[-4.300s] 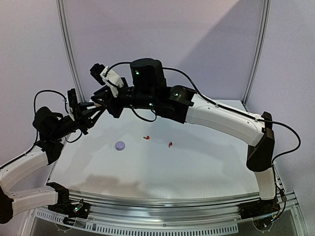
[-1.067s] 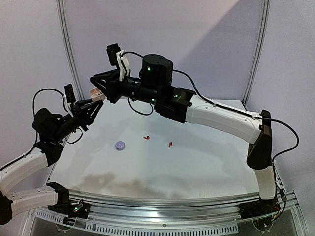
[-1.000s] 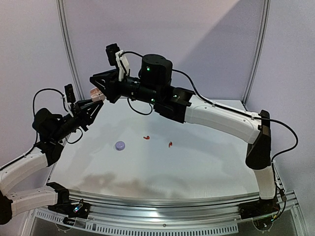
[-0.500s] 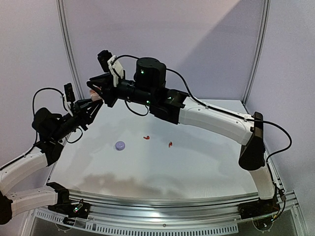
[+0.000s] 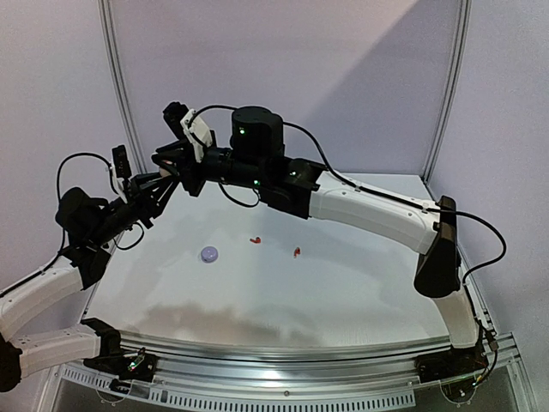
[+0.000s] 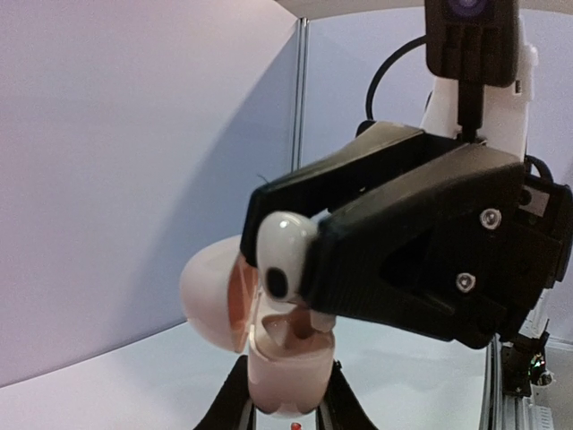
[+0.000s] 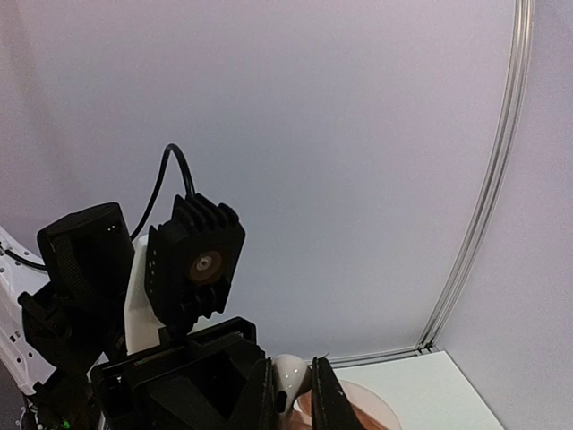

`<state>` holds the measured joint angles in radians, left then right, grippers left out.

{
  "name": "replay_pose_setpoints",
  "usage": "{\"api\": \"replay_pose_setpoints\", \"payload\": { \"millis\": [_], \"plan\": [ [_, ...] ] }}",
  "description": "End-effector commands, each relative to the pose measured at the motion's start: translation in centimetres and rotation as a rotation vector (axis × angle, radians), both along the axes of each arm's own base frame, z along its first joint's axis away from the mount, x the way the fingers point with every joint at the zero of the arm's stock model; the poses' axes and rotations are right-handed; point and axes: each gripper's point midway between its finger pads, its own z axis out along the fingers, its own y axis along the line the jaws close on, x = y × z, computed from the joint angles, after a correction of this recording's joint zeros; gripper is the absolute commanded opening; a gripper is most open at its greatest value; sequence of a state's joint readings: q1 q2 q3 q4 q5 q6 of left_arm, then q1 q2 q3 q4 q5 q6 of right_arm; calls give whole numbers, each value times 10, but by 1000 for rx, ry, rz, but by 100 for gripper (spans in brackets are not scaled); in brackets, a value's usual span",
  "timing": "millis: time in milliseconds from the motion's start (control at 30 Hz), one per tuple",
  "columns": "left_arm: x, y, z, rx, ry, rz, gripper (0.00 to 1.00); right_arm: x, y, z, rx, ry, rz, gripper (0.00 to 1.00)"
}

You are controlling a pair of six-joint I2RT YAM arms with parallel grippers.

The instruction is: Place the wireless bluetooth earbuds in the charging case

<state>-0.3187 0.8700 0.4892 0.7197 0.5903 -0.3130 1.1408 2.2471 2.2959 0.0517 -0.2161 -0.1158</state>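
Right gripper (image 7: pixel 293 394), pinching a white earbud (image 6: pixel 279 255), has swung in over the charging case (image 6: pixel 286 363) clamped by the left gripper (image 5: pixel 167 183) — a tilted stem could snag and drop.

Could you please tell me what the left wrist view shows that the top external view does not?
Left wrist only: a white earbud pinched in the right gripper, right above the pinkish case, which the left gripper holds with its lid swung open. Top external only: a lilac round case and both red earbuds lying on the table, and the right arm in full. Shared: the two grippers meeting in mid-air at the left, above the table.
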Motion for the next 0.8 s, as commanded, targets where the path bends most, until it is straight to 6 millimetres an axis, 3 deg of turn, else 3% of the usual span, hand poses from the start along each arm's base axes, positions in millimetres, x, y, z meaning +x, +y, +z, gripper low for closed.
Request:
{"api": "replay_pose_setpoints", "payload": {
  "millis": [0,367,767],
  "plan": [
    [-5,-1,14,-2,-51,-10,0,-3,-1,-9,-32,14,-6,0],
    [-4,0,14,-1,-51,-2,0,-1,-6,-19,-49,36,-27,0],
    [-6,-1,14,8,-64,-9,0,2,-10,-12,-34,25,-57,0]
  ]
}}
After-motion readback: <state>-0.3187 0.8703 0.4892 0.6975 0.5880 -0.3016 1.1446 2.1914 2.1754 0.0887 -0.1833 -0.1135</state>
